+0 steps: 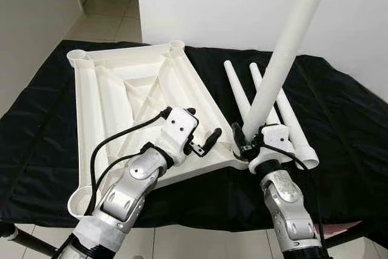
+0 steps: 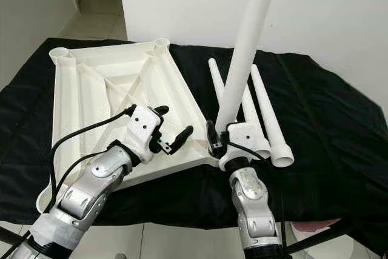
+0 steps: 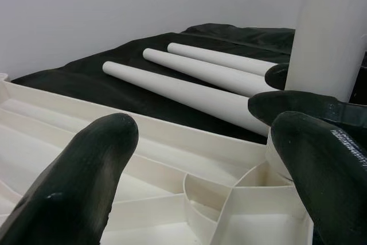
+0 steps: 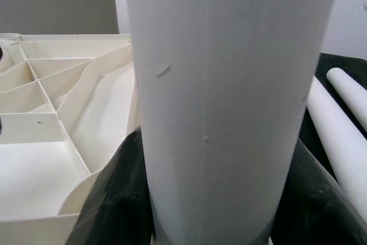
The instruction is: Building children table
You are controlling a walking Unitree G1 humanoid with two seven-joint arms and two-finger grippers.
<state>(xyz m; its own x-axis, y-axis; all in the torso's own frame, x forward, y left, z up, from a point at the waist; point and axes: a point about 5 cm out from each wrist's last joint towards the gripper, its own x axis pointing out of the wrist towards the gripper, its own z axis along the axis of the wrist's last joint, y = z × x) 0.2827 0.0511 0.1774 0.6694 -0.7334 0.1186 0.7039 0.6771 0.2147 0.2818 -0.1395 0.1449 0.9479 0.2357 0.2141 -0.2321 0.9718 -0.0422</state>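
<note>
One white tabletop lies upside down on the black cloth, with three loose table legs lying beside it. The right gripper is clamped around a fourth leg, holding it upright at the tabletop's near corner socket. The left gripper hovers over that corner, fingers spread and empty.

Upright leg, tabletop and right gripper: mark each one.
upright leg (image 1: 285, 47), left eye view, mid-shaft.
tabletop (image 1: 103, 98), left eye view, ribbed underside.
right gripper (image 1: 251, 139), left eye view, between the fingertips clamped on the leg's base.
</note>
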